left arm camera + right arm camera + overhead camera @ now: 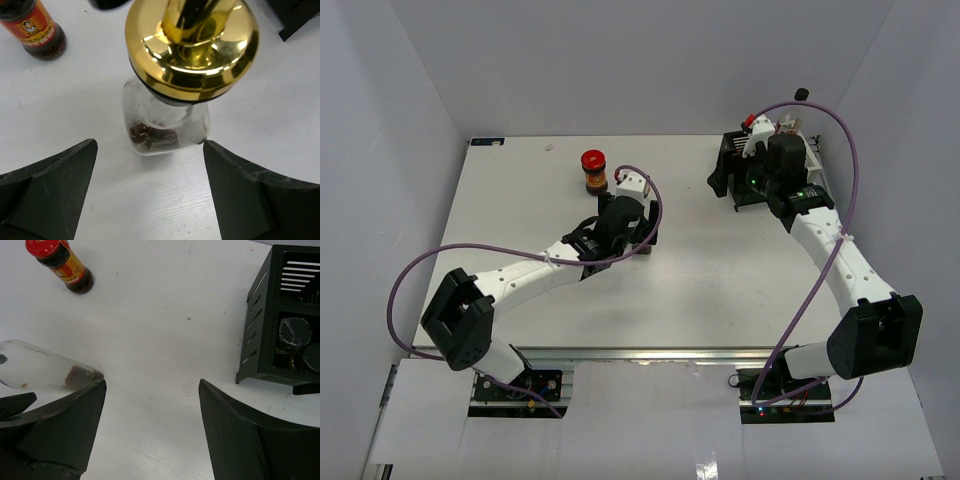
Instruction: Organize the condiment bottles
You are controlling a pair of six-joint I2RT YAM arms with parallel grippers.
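Observation:
The clear gold-topped bottle (167, 127) stands upright on the white table, its gold top (192, 45) close under my left wrist camera. My left gripper (150, 144) is open, with the bottle's base just ahead of the tips and the right fingertip (212, 150) close to its corner. In the top view this gripper (635, 238) covers most of the bottle. The dark jar with the red lid (593, 170) stands behind it, apart. My right gripper (152, 382) is open and empty, beside the rack (260, 340). Two black-capped shakers (295, 332) sit inside the rack.
The black and white wire rack (735, 185) stands at the back right, with my right arm over it. A small red piece (748, 122) shows on my right gripper's camera cable. White walls close in the table on three sides. A purple cable loops over each arm.

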